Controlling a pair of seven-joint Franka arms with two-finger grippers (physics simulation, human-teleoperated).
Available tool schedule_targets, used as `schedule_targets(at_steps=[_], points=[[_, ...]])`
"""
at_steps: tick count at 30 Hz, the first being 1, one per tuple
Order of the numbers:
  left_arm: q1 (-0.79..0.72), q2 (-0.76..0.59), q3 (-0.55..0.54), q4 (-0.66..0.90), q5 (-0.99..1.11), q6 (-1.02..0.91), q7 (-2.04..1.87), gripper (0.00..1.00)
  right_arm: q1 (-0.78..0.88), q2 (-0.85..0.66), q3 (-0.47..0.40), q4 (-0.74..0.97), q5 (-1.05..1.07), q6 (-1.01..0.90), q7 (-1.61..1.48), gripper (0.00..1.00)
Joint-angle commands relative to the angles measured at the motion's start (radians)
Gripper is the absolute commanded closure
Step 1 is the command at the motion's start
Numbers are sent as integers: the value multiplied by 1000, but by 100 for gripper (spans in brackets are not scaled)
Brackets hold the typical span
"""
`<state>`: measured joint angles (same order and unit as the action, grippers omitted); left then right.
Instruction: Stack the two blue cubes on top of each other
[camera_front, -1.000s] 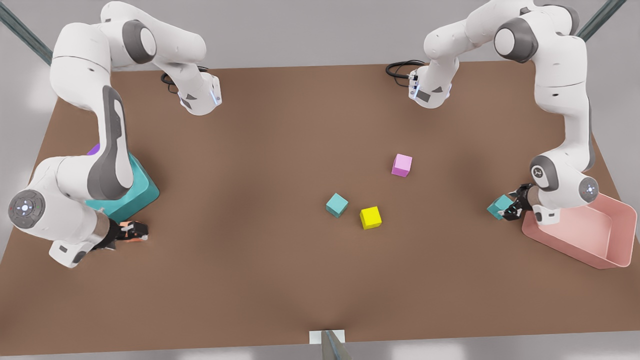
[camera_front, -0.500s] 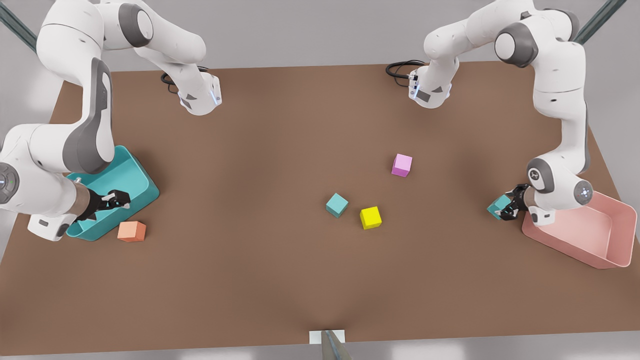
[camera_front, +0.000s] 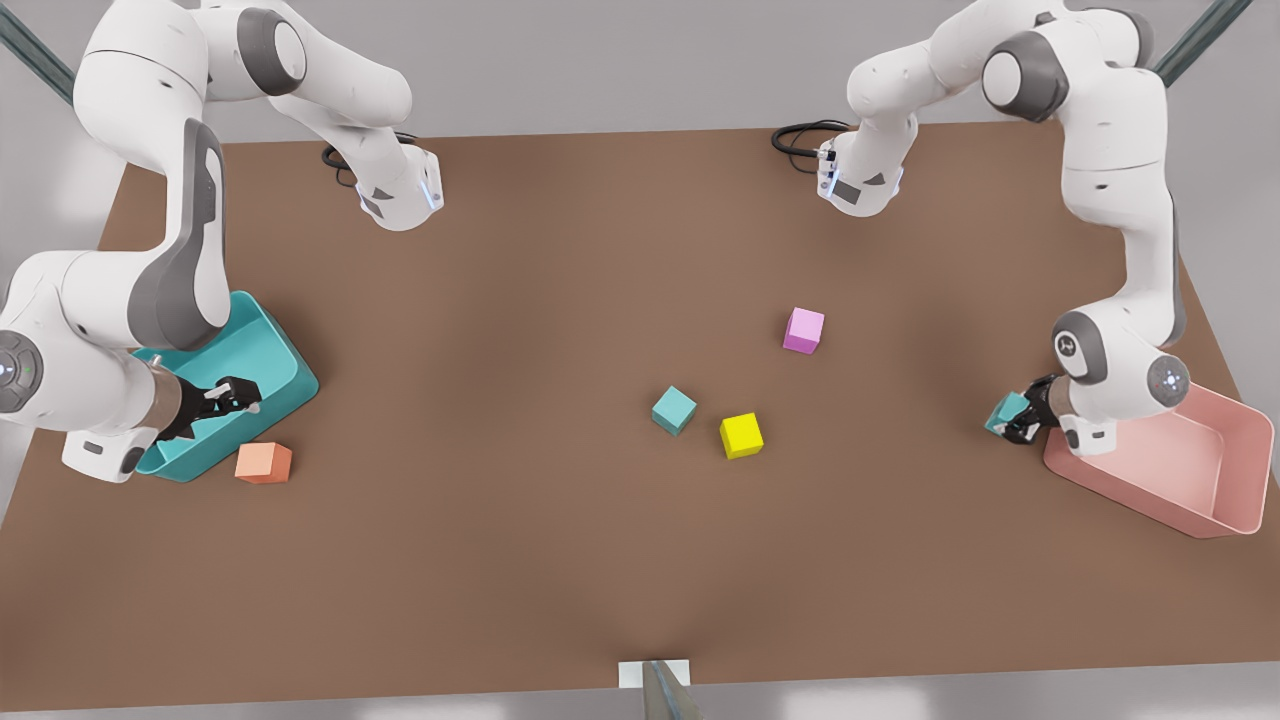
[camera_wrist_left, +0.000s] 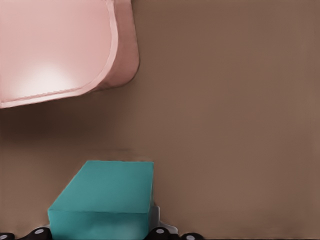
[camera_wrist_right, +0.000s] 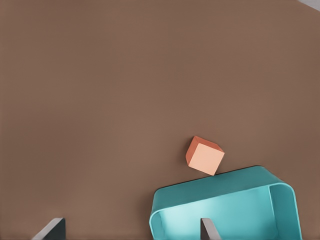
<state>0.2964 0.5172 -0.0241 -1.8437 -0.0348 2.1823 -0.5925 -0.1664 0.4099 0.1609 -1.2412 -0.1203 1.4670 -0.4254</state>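
Note:
One blue cube (camera_front: 674, 410) rests on the brown table near the middle. The other blue cube (camera_front: 1006, 410) is at the front view's right, close to the pink bin, with my left gripper (camera_front: 1016, 421) shut on it. In the left wrist view this cube (camera_wrist_left: 105, 197) sits between the fingers, above the table. My right gripper (camera_front: 232, 398) hangs open over the teal bin at the front view's left, holding nothing; its two fingertips (camera_wrist_right: 207, 229) stand wide apart.
A yellow cube (camera_front: 741, 435) lies just right of the free blue cube, and a pink cube (camera_front: 804, 330) sits farther back. An orange cube (camera_front: 264, 463) lies beside the teal bin (camera_front: 298, 388). The pink bin (camera_front: 1150, 490) stands at the right edge.
My right gripper has left the orange cube on the table and moved back over the teal bin. My left gripper, with its blue cube, has shifted slightly toward the pink bin.

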Motion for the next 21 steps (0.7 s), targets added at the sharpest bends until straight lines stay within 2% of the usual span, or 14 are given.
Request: schedule_targets(at_steps=[1, 3, 4, 6, 9, 13, 15, 21], points=[[-19, -28, -2, 0, -16, -49, 11, 52, -1, 0, 0, 0, -1, -2, -38, 0], [-197, -101, -11, 41, -19, -125, -12, 52, -1, 1, 0, 0, -1, -2, -38, 0], [-275, -82, -25, 178, -20, -239, -16, 52, -1, 1, 0, 0, -1, -2, -38, 0], [-417, -33, -31, 300, -20, -263, -35, 52, -1, 1, 0, 2, -1, 0, -41, 0], [-649, 133, -31, 495, -19, -263, -125, 52, -4, 1, 0, 2, 1, 0, -44, 0], [-779, 325, -30, 734, -16, -260, -159, 51, -1, -13, 3, 3, -1, -4, -20, 0], [-819, 385, -30, 802, -16, -259, -225, 51, 22, -46, 11, 6, 1, -53, 151, 0], [-839, 399, -28, 817, -17, -254, -250, 52, 42, -57, 8, 0, 2, -83, 198, 0]])
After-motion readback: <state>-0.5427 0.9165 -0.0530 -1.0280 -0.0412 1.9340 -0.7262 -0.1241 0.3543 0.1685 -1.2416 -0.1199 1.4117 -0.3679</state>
